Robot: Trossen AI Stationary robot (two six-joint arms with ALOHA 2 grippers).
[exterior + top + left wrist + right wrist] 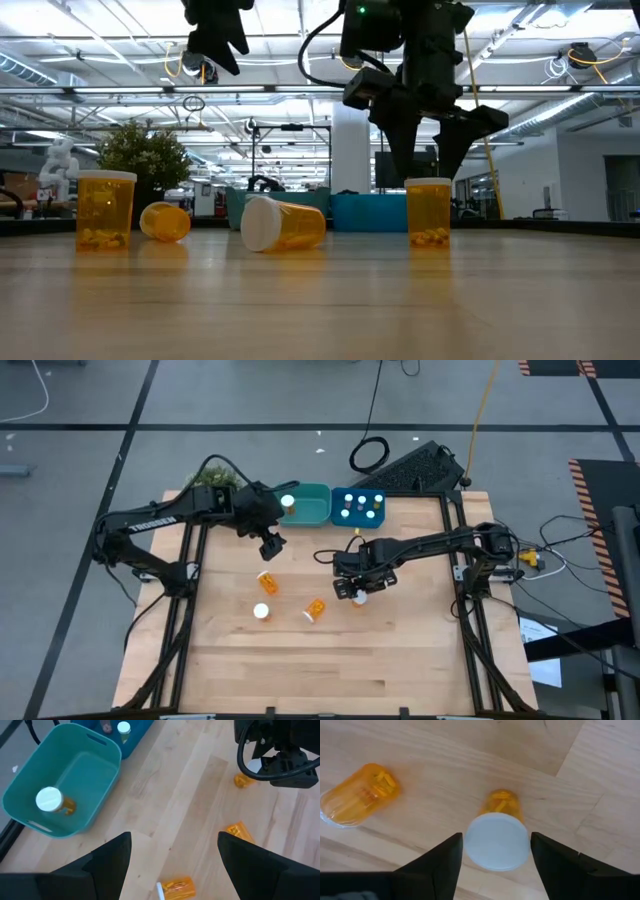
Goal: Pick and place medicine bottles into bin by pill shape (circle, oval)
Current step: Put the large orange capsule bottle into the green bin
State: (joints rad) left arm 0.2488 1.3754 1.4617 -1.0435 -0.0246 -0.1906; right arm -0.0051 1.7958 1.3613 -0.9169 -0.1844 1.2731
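Right gripper [494,851] fingers spread over upright bottle [498,837] mid-bench. Off-centre descent could clip the cap, tip it (it'd roll). Left gripper [174,851] spread, empty, near teal bin [100,755].

The room behind the wooden table [320,300] was a big hall with a white ceiling [100,40] and long lamps. A green plant [145,155] stood behind the table, and a white pillar [350,150] further back. Around the table the floor [90,400] was grey with dark lines, and a black slab lay there.
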